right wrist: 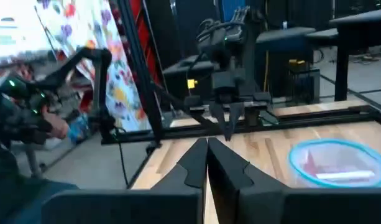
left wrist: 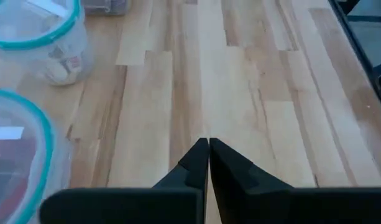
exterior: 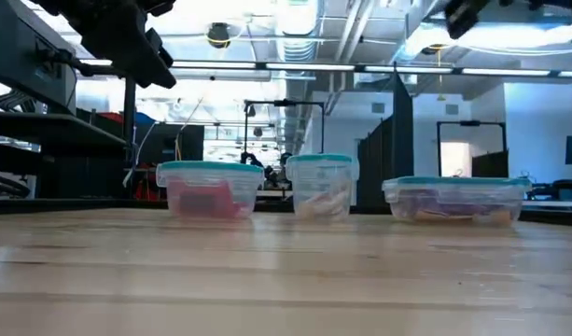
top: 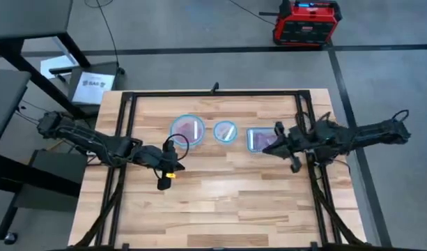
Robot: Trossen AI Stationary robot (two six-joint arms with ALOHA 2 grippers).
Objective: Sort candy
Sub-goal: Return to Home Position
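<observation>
The candy lies sorted in three clear blue-rimmed containers in a row across the table's middle. Red packets fill the large round one (top: pixel 187 129) (exterior: pixel 206 198). White-wrapped candies are in the small round one (top: pixel 226 131) (exterior: pixel 320 200). Purple packets are in the rectangular one (top: pixel 259 139) (exterior: pixel 453 207). My left gripper (left wrist: pixel 208 144) (top: pixel 178 145) hovers shut, nothing between its fingers, just near of the large round container and pointing toward the table's right. My right gripper (right wrist: pixel 207 144) (top: pixel 270 148) is also shut on nothing, raised by the rectangular container and pointing toward the left arm.
Bare wooden tabletop (top: pixel 220 202) stretches from the containers to the near edge. A black frame (top: pixel 213 94) runs along the table's far side and down both sides. A red and black box (top: pixel 305 22) stands on the floor beyond the table.
</observation>
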